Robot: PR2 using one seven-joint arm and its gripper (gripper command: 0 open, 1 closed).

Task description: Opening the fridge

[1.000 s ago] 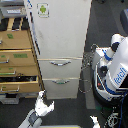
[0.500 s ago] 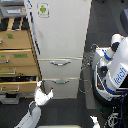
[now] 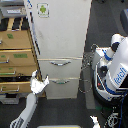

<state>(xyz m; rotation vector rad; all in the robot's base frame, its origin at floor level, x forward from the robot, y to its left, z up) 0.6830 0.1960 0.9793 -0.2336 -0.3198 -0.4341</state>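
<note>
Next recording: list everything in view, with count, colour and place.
fridge: one, white, centre, upper door shut.
sticker: one, green, top of the fridge door.
fridge drawers: two, white with silver handles, below the door, both shut.
cabinet: one, tan wood, on the exterior view's left of the fridge, one lower drawer pulled out.
second robot: one, white with blue markings, on the exterior view's right.
cables: light loops between fridge and second robot.
floor: dark grey.
arm: one, grey, rising from the bottom left.
claw: one, white, at the fridge's lower left edge; open or shut unclear.

A robotics lab's mock kitchen: white fridge, wooden drawer cabinet, parked white robot
</note>
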